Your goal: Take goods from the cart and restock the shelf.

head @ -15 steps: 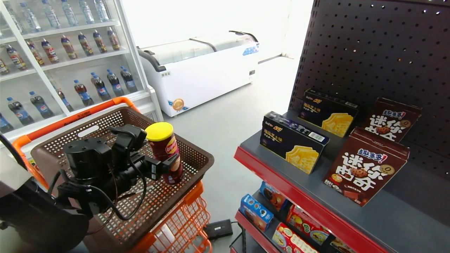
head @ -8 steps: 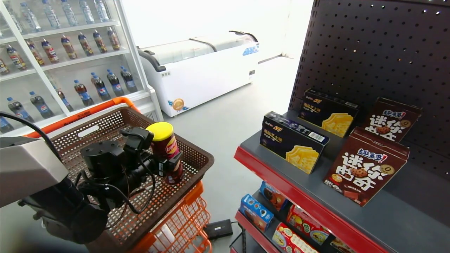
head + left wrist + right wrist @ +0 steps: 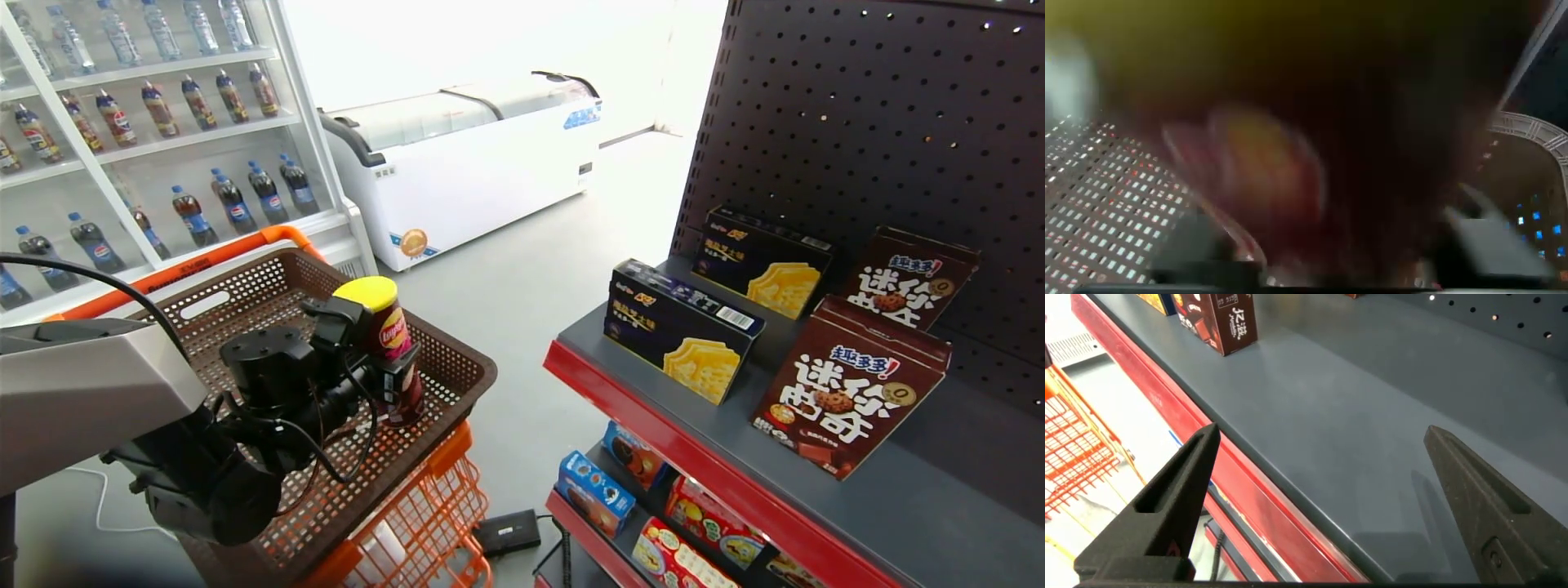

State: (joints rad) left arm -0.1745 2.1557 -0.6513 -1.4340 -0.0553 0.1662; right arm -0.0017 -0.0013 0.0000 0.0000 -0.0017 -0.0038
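Clamping the yellow-lidded chip can (image 3: pixel 392 331) mid-body, our left end effector (image 3: pixel 377 347) has it tilted between closed fingers, with the brown basket (image 3: pixel 457 359) beneath. Our right end effector (image 3: pixel 1321 433) is spread wide and empty, the grey shelf (image 3: pixel 1315 392) just below.

A shop: drinks fridge (image 3: pixel 304 106), chest freezer (image 3: pixel 478 175), stocked shelf (image 3: pixel 939 498) (snack boxes (image 3: pixel 682 331)).

Left jaws clamped, arm (image 3: pixel 196 482) outstretched; right jaws spread wide
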